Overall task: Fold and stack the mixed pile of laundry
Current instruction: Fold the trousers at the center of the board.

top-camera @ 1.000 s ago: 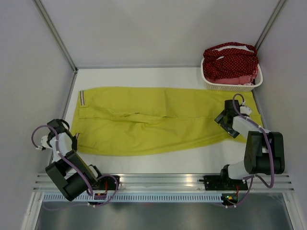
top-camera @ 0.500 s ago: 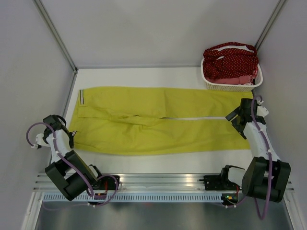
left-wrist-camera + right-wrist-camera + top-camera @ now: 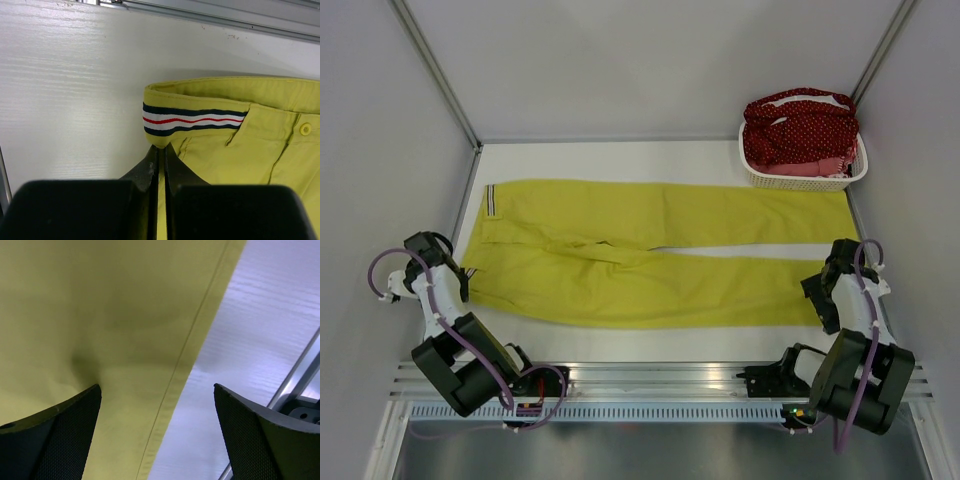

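Note:
Yellow-green trousers (image 3: 650,255) lie spread flat across the table, waist to the left, with a striped band (image 3: 490,201) at the far waist corner. My left gripper (image 3: 461,283) is shut on the near waistband corner; the left wrist view shows its jaws (image 3: 161,149) pinching yellow-green cloth just below the striped band (image 3: 192,120). My right gripper (image 3: 824,301) is open over the near leg's hem; in the right wrist view the hem edge (image 3: 192,360) lies between the spread fingers (image 3: 75,412). A dark red white-dotted cloth (image 3: 798,128) and a pink piece (image 3: 812,168) fill the basket.
The white perforated basket (image 3: 807,180) stands at the back right corner, just beyond the far trouser leg. Grey walls enclose the table on the left, back and right. A metal rail (image 3: 660,375) runs along the near edge.
My right gripper has moved right and then toward the near edge, to the near leg's hem. The left gripper shifted slightly left. The trousers stretched out and the two legs parted, showing a strip of table.

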Robot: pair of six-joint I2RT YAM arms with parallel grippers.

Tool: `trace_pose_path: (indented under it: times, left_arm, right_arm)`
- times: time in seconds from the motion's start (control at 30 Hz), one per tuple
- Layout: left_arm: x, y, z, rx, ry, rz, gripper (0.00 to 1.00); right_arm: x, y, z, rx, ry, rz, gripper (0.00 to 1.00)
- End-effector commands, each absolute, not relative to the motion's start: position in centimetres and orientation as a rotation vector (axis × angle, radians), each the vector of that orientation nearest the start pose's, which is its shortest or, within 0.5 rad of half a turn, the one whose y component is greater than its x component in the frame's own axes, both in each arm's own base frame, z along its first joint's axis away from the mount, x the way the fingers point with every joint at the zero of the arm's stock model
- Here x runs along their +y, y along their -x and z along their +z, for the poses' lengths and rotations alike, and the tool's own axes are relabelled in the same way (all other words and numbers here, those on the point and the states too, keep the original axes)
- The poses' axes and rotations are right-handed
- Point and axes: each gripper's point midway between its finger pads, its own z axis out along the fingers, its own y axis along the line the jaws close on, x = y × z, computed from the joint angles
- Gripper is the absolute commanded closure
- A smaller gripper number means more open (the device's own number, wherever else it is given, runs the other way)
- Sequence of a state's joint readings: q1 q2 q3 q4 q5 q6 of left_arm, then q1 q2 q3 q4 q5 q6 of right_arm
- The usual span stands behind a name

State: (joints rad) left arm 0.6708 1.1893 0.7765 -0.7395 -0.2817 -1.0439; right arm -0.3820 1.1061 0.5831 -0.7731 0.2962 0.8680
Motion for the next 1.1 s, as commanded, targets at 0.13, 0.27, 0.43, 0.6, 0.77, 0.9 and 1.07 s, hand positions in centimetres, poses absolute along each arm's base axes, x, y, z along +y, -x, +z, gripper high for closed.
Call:
trace_pose_path:
  times: [0.13,0.27,0.43,0.6,0.77,0.9,1.07]
  left_arm:
    - [18.0,-19.9,9.1,1.602,2.078,0.27,0.98]
    - [18.0,-19.7,9.0,1.59,2.083,0.277,0.98]
    - [18.4,-19.4,10.0,1.58,2.048,0.305,0.98]
    - [18.4,-19.8,11.2,1.591,2.015,0.282,0.98]
    - [18.7,-19.9,12.9,1.575,1.978,0.281,0.98]
    - [18.9,-20.1,15.1,1.56,1.93,0.274,0.98]
    - [19.2,-21.4,17.3,1.542,1.885,0.215,0.98]
  right_arm:
    - [-14.1,-13.4,1.2,2.082,-1.908,-0.517,0.02]
    - [-14.6,-13.2,-0.1,2.029,-1.978,-0.465,0.04]
    - [-15.4,-15.4,0.4,1.951,-1.91,-0.377,0.36]
    - [-15.3,-16.2,-0.5,1.908,-1.886,-0.316,0.65]
    - [-15.4,-16.9,-0.3,1.898,-1.84,-0.287,0.99]
    - [-15.5,-19.2,2.6,1.87,-1.762,-0.175,0.99]
    - [-16.1,-23.3,6.8,1.822,-1.666,-0.013,0.99]
